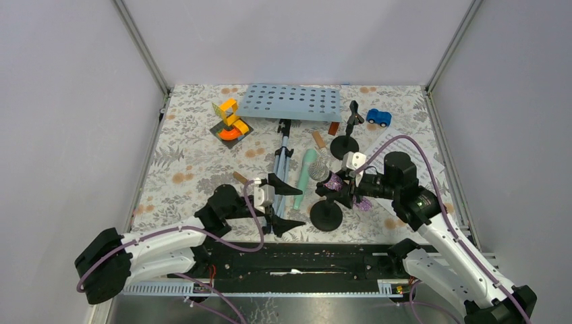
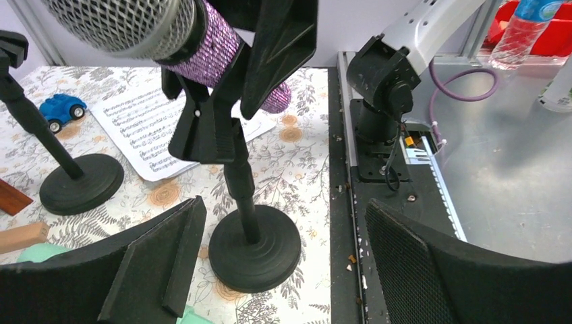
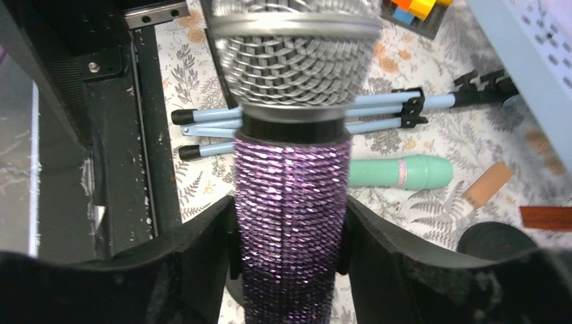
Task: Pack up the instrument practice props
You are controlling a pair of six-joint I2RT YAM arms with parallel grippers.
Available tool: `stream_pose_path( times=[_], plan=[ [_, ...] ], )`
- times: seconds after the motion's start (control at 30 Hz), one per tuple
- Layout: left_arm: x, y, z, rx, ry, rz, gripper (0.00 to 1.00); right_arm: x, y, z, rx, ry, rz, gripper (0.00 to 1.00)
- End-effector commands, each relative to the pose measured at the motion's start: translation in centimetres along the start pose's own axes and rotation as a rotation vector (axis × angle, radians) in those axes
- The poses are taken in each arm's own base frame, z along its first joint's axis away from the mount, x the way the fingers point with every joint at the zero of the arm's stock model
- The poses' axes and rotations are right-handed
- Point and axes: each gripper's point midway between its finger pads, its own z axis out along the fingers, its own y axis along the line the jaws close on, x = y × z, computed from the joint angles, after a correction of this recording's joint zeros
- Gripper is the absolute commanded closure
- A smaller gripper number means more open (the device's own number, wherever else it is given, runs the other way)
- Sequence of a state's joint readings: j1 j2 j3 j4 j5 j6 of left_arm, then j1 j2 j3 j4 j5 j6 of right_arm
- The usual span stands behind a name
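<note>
Its handle still between the right gripper's (image 3: 290, 206) opening fingers, the purple glitter microphone (image 3: 290, 169) sits in the clip of a black mic holder (image 2: 255, 250) near the table's front edge. The left gripper (image 2: 284, 209) hovers just beside the holder's round base, jaws spread wide, holding nothing. A mint-green microphone (image 1: 305, 177) lies beside the folded tripod legs (image 1: 283, 158) of the pale blue music rack (image 1: 291, 102). A second holder (image 1: 345, 145) stands behind, sheet music (image 2: 145, 125) lies to the right, and a blue toy car (image 1: 379, 117) sits at the back.

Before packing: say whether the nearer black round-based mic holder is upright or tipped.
Upright: the black round-based mic holder rests flat on its base, stem vertical.
</note>
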State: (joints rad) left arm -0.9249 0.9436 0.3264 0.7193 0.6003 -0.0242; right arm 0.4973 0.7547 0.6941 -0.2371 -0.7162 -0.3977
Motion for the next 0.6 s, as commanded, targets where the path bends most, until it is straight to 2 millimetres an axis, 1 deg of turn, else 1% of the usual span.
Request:
stream_pose_path(
  times=[0.0,0.07,0.13,0.2,0.27,0.43,0.57],
  plan=[
    [-0.3,1.3,0.6,-0.039,-0.026,0.066,0.07,-1.9,0.3,-0.5,-0.034,-0.042,-0.142,0.32],
    [-0.3,1.5,0.8,-0.043,-0.037,0.075,0.07,-2.2,0.3,-0.8,-0.026,-0.034,-0.132,0.24],
    [-0.4,1.6,1.1,-0.04,-0.055,0.086,0.07,-2.6,0.4,-1.2,-0.02,-0.032,-0.121,0.18],
    [-0.6,1.8,1.5,-0.036,-0.07,0.094,0.07,-3.0,0.8,-1.7,-0.023,-0.03,-0.098,0.09],
    [-0.8,2.1,1.9,-0.037,-0.082,0.102,0.07,-3.8,1.4,-2.1,-0.042,-0.037,-0.091,0.05],
    [-1.5,3.3,2.7,-0.077,-0.137,0.11,0.06,-6.8,2.3,-3.3,-0.066,-0.093,-0.098,0.02],
    [-1.6,3.9,3.7,-0.081,-0.16,0.086,0.06,-8.8,2.3,-3.7,-0.069,-0.124,-0.122,0.01]
  ],
)
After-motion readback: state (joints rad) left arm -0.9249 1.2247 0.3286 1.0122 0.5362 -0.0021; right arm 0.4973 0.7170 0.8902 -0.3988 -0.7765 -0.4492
